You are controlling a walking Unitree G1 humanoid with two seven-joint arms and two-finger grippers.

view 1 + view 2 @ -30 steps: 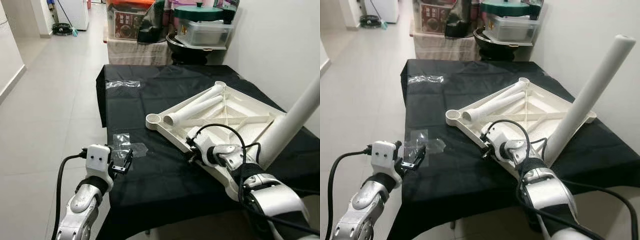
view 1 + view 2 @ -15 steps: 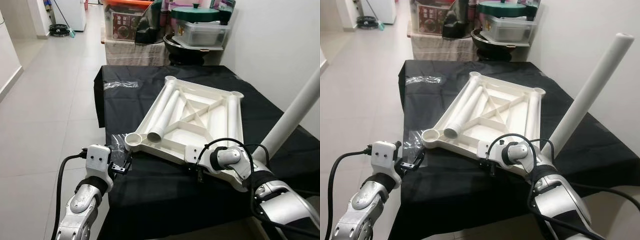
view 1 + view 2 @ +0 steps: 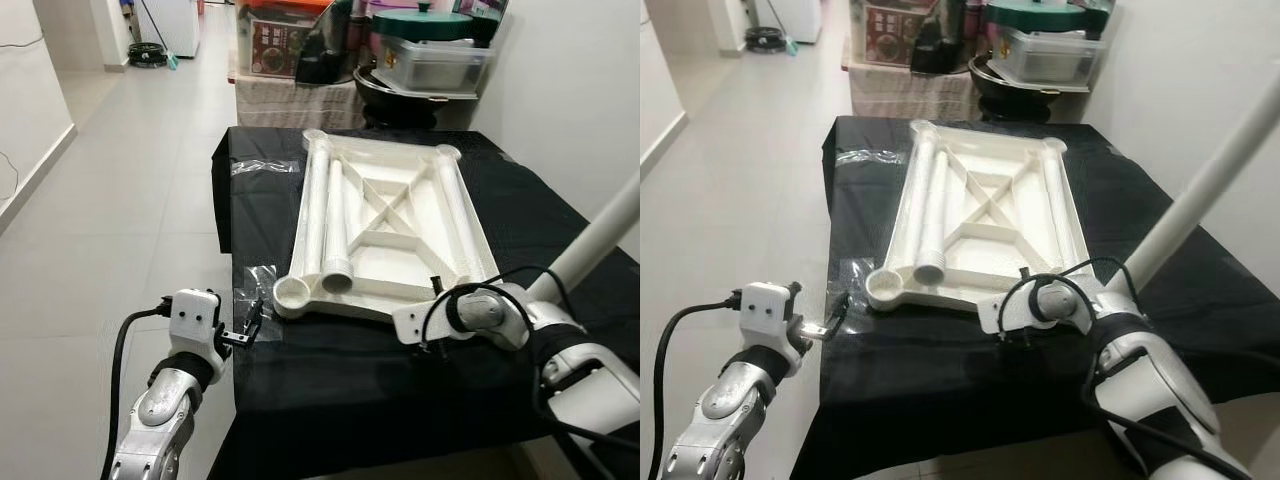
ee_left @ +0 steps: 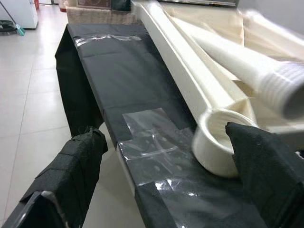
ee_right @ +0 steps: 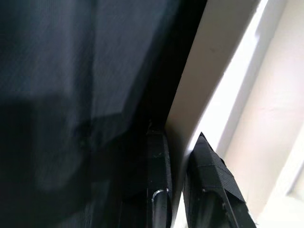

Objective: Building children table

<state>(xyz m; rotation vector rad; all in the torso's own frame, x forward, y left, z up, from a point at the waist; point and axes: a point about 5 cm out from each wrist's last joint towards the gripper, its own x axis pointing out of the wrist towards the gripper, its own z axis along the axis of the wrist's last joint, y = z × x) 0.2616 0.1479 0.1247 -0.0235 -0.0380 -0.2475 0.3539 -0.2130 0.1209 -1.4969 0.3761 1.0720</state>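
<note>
Positioning step: right claw (image 5: 176,190) clamps the near rim of the upturned tabletop (image 3: 385,225) on the black table (image 3: 500,190); left claw (image 4: 166,166) gapes empty beside its corner socket (image 3: 292,292). Next, probably seating a leg (image 3: 336,225).

Upturned white ribbed tabletop (image 3: 385,225) flat on black-draped table (image 3: 260,215).

Left tool (image 3: 252,322) spread wide, low; right tool (image 5: 183,178) pinched tight, arm bent inward.
</note>
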